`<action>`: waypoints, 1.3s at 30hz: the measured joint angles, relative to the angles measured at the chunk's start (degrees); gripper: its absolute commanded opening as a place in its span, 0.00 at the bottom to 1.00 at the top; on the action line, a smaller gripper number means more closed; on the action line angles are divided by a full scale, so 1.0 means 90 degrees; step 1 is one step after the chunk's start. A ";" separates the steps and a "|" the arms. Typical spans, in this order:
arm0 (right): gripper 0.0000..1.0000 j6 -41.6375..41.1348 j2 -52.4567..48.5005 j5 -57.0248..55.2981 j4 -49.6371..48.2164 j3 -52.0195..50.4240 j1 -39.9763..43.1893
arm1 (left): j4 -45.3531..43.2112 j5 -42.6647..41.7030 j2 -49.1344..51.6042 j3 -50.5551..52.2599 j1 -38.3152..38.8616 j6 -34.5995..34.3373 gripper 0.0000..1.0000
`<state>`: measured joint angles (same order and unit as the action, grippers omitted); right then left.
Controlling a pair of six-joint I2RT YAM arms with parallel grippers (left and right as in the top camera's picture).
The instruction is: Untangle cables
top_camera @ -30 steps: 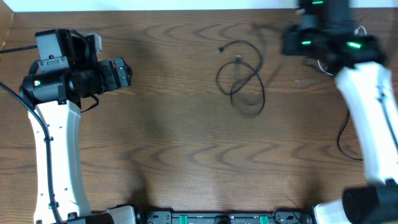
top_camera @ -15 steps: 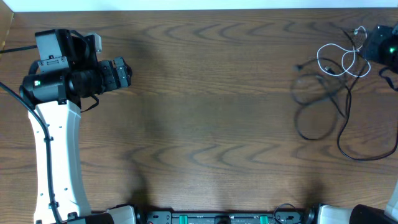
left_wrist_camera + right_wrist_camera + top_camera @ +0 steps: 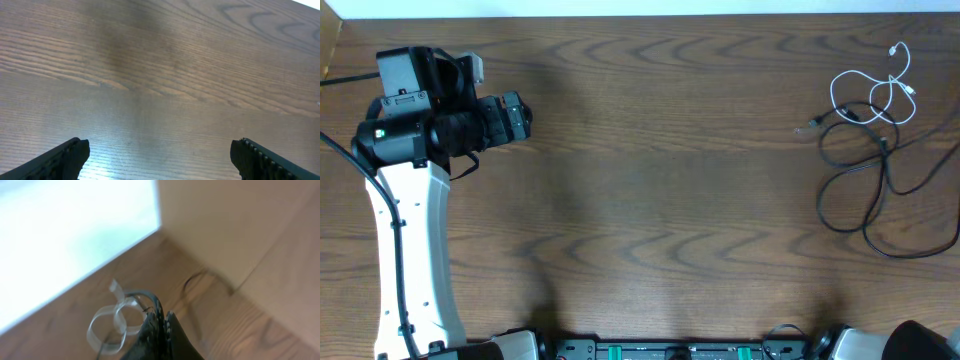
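Observation:
A white cable [image 3: 873,95] lies in loops at the far right of the table, crossing black cables [image 3: 880,190] that loop below it and run off the right edge. My left gripper [image 3: 528,118] is open and empty over bare wood at the left, its fingers wide apart in the left wrist view [image 3: 160,160]. My right gripper is out of the overhead view. In the blurred right wrist view it [image 3: 164,315] is shut, with a thin black cable [image 3: 142,294] arcing out from its tips beside the white loops [image 3: 107,325].
The left arm [image 3: 405,230] stands along the table's left side. The robot base [image 3: 670,352] runs along the front edge, with a dark part of the right arm [image 3: 920,340] at the bottom right corner. A pale panel [image 3: 225,225] borders the table in the right wrist view.
The right arm has swung off to the right and out of the overhead view. One black cable moved with it from the table's middle to the far right. The left arm has not moved.

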<state>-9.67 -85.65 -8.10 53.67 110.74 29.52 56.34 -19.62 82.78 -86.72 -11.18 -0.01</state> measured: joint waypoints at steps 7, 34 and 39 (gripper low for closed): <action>0.01 0.0010 -0.0338 -0.0355 -0.0828 0.0117 0.0784 | -0.0019 0.0000 0.0000 0.0000 0.0000 0.0000 0.95; 0.99 0.0211 -0.2154 0.0177 -0.0039 0.0117 0.0784 | -0.0024 0.0000 0.0000 0.0000 0.0000 0.0000 0.95; 0.99 0.0495 -0.2069 0.1090 0.0255 0.0117 0.0498 | -0.0024 0.0000 0.0000 0.0000 0.0000 0.0000 0.95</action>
<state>-5.21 -104.27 1.72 55.96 111.79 34.00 56.12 -19.62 82.78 -86.72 -11.18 -0.01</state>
